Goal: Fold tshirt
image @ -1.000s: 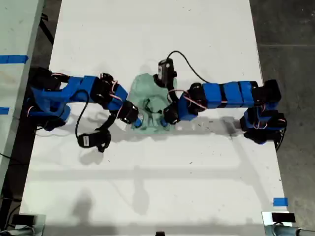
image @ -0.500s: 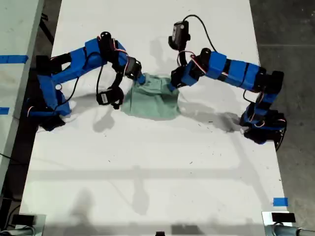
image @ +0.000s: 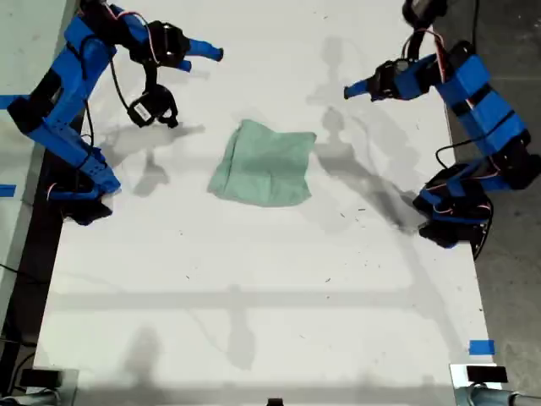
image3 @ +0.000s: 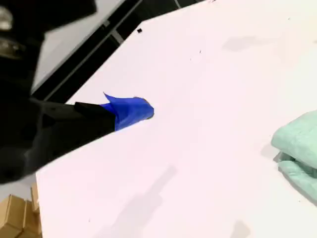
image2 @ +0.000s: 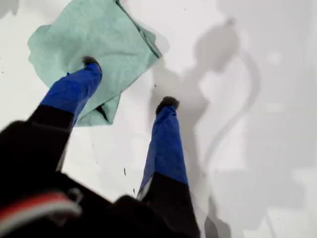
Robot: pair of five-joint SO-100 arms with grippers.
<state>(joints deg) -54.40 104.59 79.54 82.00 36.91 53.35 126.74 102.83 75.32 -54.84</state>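
The tshirt [image: 264, 162] lies folded into a small pale mint-green packet on the white table, near the middle of the exterior view. It also shows in the first wrist view [image2: 74, 34] and at the edge of the second wrist view [image3: 297, 144]. My first gripper [image: 351, 90], on the arm at the exterior view's right, hangs raised and away from the cloth. Its jaws are open [image2: 129, 82] and hold nothing. My second gripper [image: 211, 53], on the arm at the exterior view's left, is lifted too. Only one blue finger [image3: 131, 111] of it shows.
The white table [image: 254, 296] carries both arm bases, one at the exterior view's left [image: 80, 182] and one at its right [image: 456, 211]. Blue tape [image: 481, 347] marks the near right corner. Another table [image: 25, 51] stands at the left. Cardboard boxes [image3: 15, 218] lie beyond an edge.
Both grippers carried the tshirt's near edge over to its far edge, let go, then rose and swung apart toward the exterior view's sides. The tshirt now lies folded and free.
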